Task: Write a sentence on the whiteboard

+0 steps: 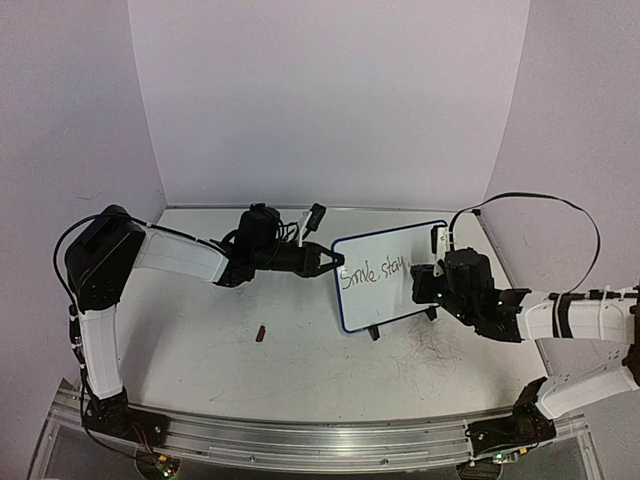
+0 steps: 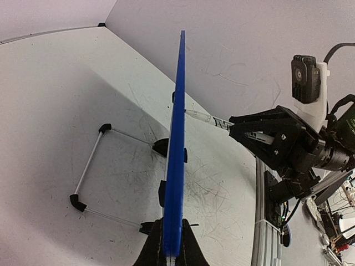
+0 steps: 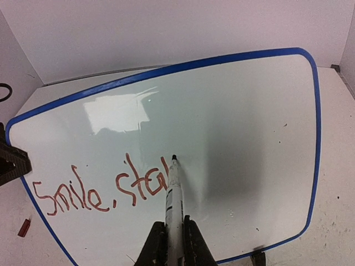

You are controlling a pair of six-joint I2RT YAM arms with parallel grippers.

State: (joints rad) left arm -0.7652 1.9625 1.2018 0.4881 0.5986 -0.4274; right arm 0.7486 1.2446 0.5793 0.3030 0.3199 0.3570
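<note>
Farthest to the left of the pen, the left gripper [image 2: 171, 249] is clamped on the blue-framed side edge of the whiteboard [image 3: 238, 122]. It steadies the board, which stands near upright on the table [image 1: 200, 330] with its wire stand [image 2: 89, 166] propped out behind. Moving right toward the pen, the sentence [image 3: 94, 191] runs across the middle of the white face in reddish-brown strokes. "Smile" is finished, followed by a small mark and then "sta". The barrel of the marker [image 3: 173, 188] covers whatever comes next, though from overhead the second word looks close to "stay". The marker's tip rests at the end of that word, on or just off the surface; I cannot tell which. Behind the tip, the right gripper [image 3: 172, 233] is closed tight around the marker's body. To the right of the pen, the board is bare white out to the frame. I judge the writing roughly half done: the first word is complete, the second is at its last letter, and any further words have yet to fill that blank stretch.
</note>
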